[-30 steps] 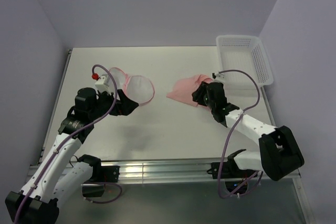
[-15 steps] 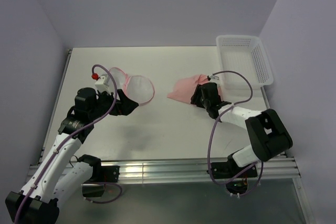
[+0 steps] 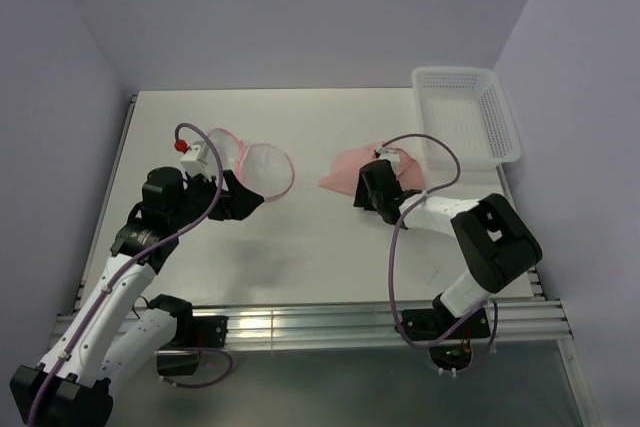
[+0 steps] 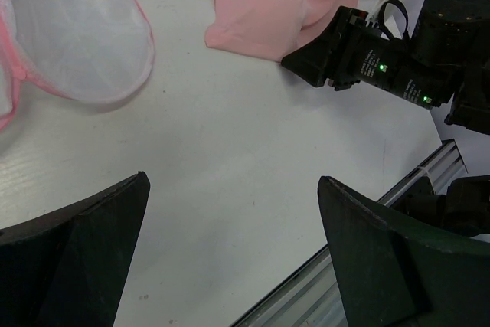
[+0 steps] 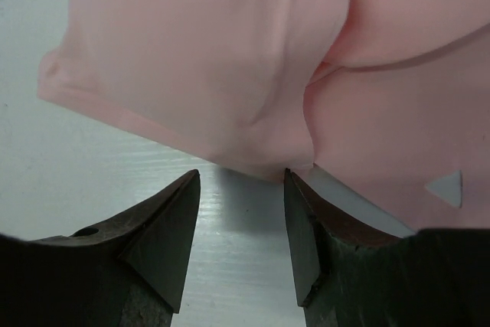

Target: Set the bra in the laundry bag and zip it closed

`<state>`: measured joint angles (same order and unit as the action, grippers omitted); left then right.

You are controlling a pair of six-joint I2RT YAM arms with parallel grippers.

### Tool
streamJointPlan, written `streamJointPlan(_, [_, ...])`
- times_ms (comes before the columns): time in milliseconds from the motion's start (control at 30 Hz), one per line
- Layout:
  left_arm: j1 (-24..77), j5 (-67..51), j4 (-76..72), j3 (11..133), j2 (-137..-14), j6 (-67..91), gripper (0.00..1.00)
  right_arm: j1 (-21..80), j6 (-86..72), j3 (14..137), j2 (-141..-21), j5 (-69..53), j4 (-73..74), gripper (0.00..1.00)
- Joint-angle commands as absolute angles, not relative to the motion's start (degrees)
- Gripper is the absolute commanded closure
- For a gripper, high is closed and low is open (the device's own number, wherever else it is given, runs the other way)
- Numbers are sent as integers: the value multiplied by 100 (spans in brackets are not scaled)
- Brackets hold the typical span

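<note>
White table [image 3: 300, 247], bra [image 3: 345, 169] edge partly behind right hand [image 3: 362, 185]

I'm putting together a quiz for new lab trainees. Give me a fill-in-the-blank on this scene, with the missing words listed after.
1. The bra lies on the table, to the ____ of the laundry bag.
2. The right gripper has its jaws ____, tips close to the bra's edge.
3. The left gripper, jaws wide apart, holds ____.
Missing words: right; open; nothing.
</note>
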<state>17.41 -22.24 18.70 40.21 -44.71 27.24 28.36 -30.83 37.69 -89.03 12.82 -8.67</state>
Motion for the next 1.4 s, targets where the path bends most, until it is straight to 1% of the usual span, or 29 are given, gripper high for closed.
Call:
streamJointPlan(0, [1714, -2347, 1714, 4201, -4395, 2725, 1, 3285, -2506, 4437, -8973, 2212, -301, 45])
streamJointPlan(100, [1714, -2347, 1723, 4201, -4395, 2725, 1, 3506, -2032, 4833, -9035, 2469, 219, 45])
streamJointPlan(167, [1714, -2347, 1723, 4201, -4386, 2725, 1, 3516, -1873, 5105, -9140, 2408, 481, 45])
streamJointPlan(200, [1714, -2347, 1714, 4192, -4368, 2725, 1, 3533, -1837, 5176, -9271, 2417, 536, 45])
streamJointPlan(267, [1714, -2338, 1723, 4192, -4360, 2733, 1, 3542, -1592, 5369, -9412, 2023, 597, 43])
streamJointPlan(433, [1714, -2355, 1714, 4201, -4377, 2725, 1, 3691, -1354, 6169, -10124, 2144, 1282, 41])
streamJointPlan(667, [1714, -2338, 1723, 4201, -4359, 2716, 1, 3726, -1257, 6653, -10660, 2030, 1775, 36])
streamJointPlan(800, [1714, -2329, 1740, 4210, -4351, 2716, 1, 3727, -1327, 6732, -10924, 1706, 1890, 35])
streamJointPlan(900, [1714, -2329, 1740, 4201, -4351, 2725, 1, 3727, -1449, 6688, -10995, 1941, 1766, 47])
streamJointPlan(933, [1714, -2329, 1740, 4192, -4351, 2725, 2, 3727, -1459, 6706, -10995, 2099, 1740, 61])
streamJointPlan(1000, [1714, -2329, 1740, 4201, -4342, 2725, 2, 3718, -1503, 6750, -10978, 2302, 1758, 77])
streamJointPlan(1033, [1714, -2320, 1740, 4201, -4342, 2725, 2, 3726, -1503, 6767, -10969, 2407, 1749, 83])
streamJointPlan(1067, [1714, -2312, 1732, 4201, -4333, 2725, 2, 3727, -1494, 6759, -10925, 2452, 1706, 85])
streamJointPlan(1100, [1714, -2303, 1749, 4201, -4333, 2725, 2, 3727, -1494, 6759, -10916, 2496, 1688, 92])
streamJointPlan(1133, [1705, -2285, 1749, 4201, -4316, 2725, 2, 3727, -1468, 6767, -10899, 2513, 1670, 98])
streamJointPlan(1167, [1714, -2285, 1749, 4201, -4315, 2725, 2, 3744, -1450, 6785, -10872, 2548, 1687, 99])
streamJointPlan(1267, [1714, -2259, 1740, 4201, -4315, 2725, 2, 3911, -1362, 6750, -10566, 2742, 1758, 100])
streamJointPlan(1333, [1714, -2285, 1749, 4210, -4333, 2725, 2, 4016, -1301, 6645, -10276, 2812, 1845, 100])
streamJointPlan(1367, [1714, -2303, 1740, 4210, -4342, 2725, 2, 4165, -1292, 6610, -9918, 2900, 1915, 100])
